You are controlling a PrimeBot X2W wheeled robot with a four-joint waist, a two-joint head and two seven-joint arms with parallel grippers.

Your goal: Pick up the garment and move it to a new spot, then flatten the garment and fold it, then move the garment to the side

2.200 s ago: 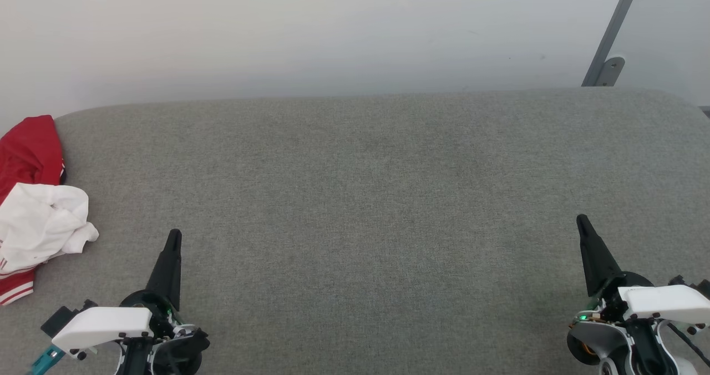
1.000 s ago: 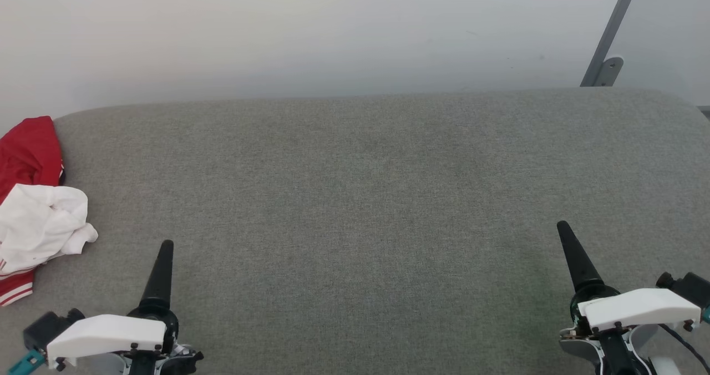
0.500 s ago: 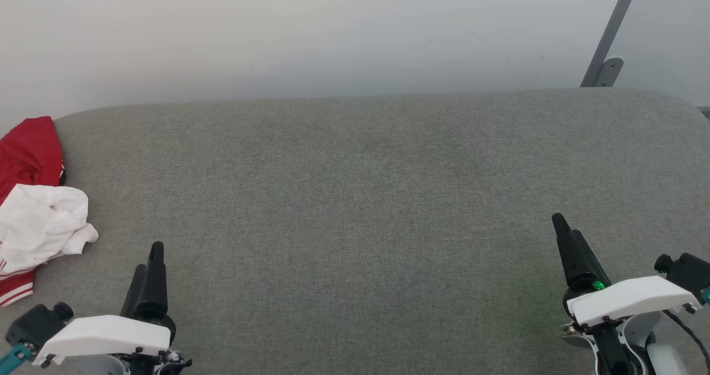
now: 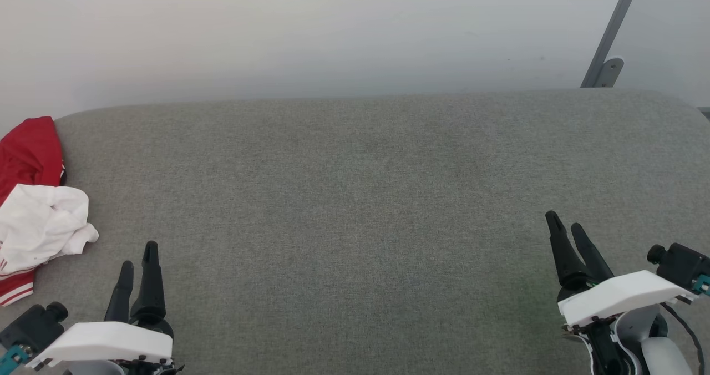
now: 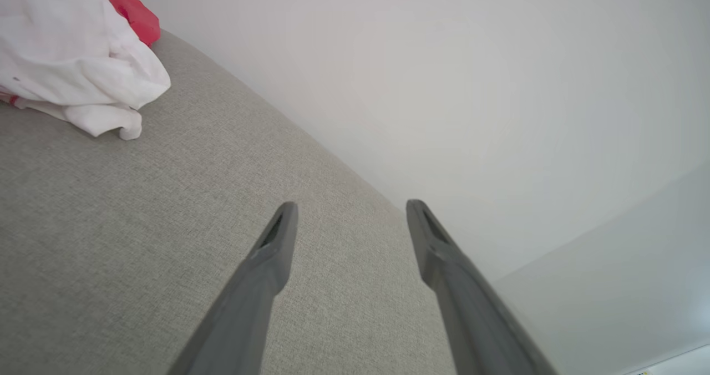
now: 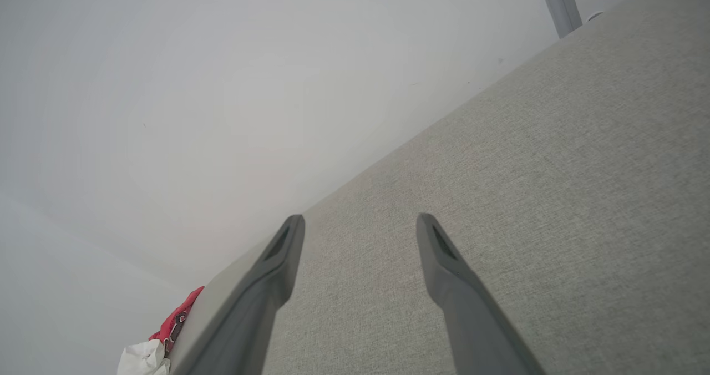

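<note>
Lying crumpled at cushion [image 4: 355, 197] left edge: garment [image 4: 39, 225]; metal strut [image 4: 610, 36] far right; left, right jaws wide.

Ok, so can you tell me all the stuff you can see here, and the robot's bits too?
garment: one, red with white fabric bunched on top, crumpled at the far left edge of the padded surface
padded surface: one, grey woven cloth, stretching across in front of the robot
wall: one, plain white, behind the padded surface
metal bar: one, grey, slanting up the wall at the upper right
left gripper: one, dark fingers on a white body, lower left, open, holding nothing
right gripper: one, dark fingers on a white body, lower right, open, holding nothing
</note>
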